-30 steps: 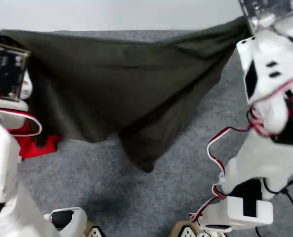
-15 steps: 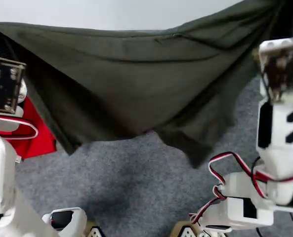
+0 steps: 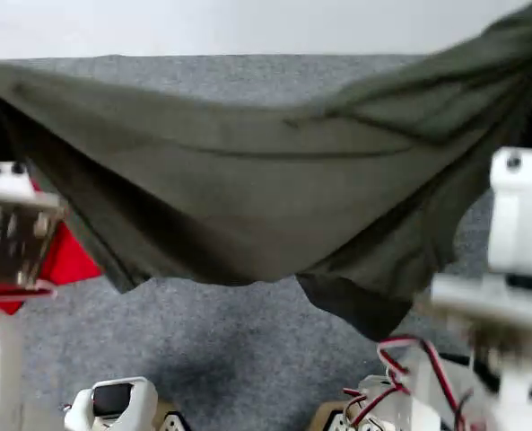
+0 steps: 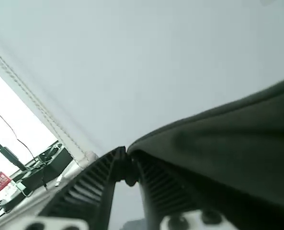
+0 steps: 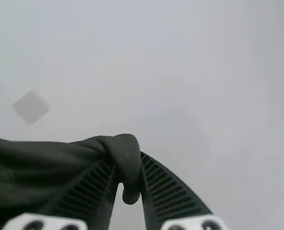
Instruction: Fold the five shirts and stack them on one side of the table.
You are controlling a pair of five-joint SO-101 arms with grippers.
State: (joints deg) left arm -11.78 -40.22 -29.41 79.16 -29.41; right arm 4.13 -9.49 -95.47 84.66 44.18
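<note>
Right now the dark olive shirt (image 3: 248,206) is hanging spread out in the air above the grey table (image 3: 230,359), its top edge sagging in a slack curve across the high view and its lower hem sagging in a loose fold toward the near right. The left gripper (image 4: 127,168) is pinching one bunched corner of that shirt between its ridged black fingers (image 4: 91,184), the jaws pressing together on the cloth while the fabric is trailing away to one side. The right gripper (image 5: 128,184) is clamping another corner, with a rolled knot of the fabric bulging up between its jaws and a small tip poking down through them. In the high view a white arm (image 3: 10,224) is standing at the left edge and another at the right edge, each partly in front of the shirt. A red shirt (image 3: 68,262) is lying on the table by the left-edge arm, partly under the hanging cloth. A pale wall (image 3: 248,27) is showing beyond the table
</note>
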